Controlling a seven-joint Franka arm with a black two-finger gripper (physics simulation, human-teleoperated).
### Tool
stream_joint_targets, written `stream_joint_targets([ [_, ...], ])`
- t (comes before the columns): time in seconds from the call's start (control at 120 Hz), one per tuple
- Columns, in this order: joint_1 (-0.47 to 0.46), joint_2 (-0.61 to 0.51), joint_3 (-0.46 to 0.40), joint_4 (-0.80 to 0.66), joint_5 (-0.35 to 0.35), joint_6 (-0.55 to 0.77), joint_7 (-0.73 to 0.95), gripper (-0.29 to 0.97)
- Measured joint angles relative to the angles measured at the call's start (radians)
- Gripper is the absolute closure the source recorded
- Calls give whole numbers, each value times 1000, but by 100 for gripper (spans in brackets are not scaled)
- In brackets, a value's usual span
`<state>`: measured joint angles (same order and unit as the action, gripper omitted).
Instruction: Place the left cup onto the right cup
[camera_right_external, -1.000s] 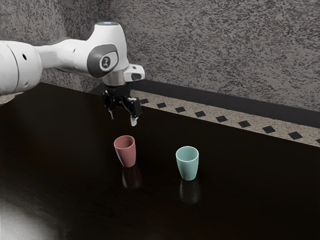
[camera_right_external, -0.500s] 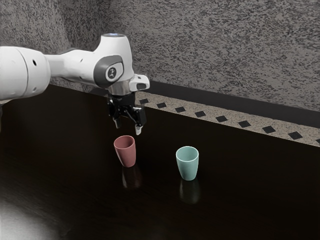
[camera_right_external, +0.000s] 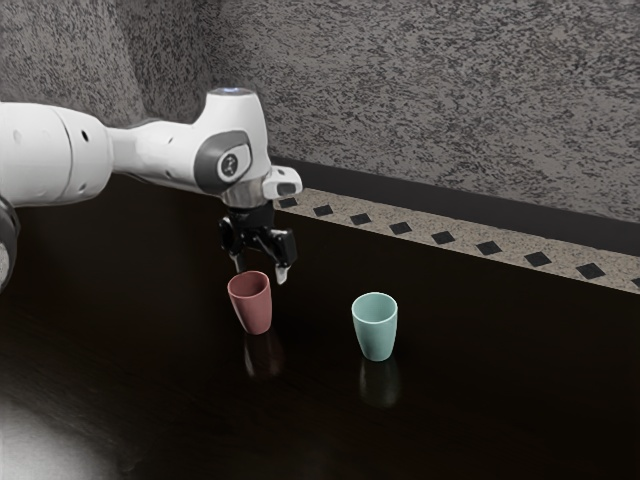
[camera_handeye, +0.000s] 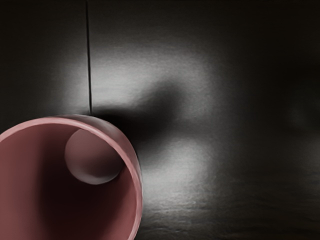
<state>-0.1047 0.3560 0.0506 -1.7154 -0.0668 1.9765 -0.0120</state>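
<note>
Dark glossy table (camera_right_external: 480, 400), reflective. Speckled grey wall (camera_right_external: 450, 90) behind, black baseboard (camera_right_external: 450, 203) at its foot. Between baseboard and table, a beige strip (camera_right_external: 467, 240) with black diamonds (camera_right_external: 443, 237)

The arm (camera_right_external: 150, 155) has smooth, rounded white shells, a grey joint cap (camera_right_external: 228, 163) bearing a small white mark, and a black gripper (camera_right_external: 259, 264) with pale fingertips (camera_right_external: 282, 270).

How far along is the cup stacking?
Early. Done: only the approach; the hand hovers open just above the pink cup's rim. In hand: nothing gripped; the pink cup and teal cup stand upright and apart on the dark table. Left: close on the pink cup, lift it, carry it over, set it onto the teal cup.
</note>
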Motion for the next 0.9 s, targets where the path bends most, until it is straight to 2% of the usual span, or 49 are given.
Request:
stream_joint_targets([
  [0.9, 8, 69, 0, 12, -14, 51, -15, 5],
])
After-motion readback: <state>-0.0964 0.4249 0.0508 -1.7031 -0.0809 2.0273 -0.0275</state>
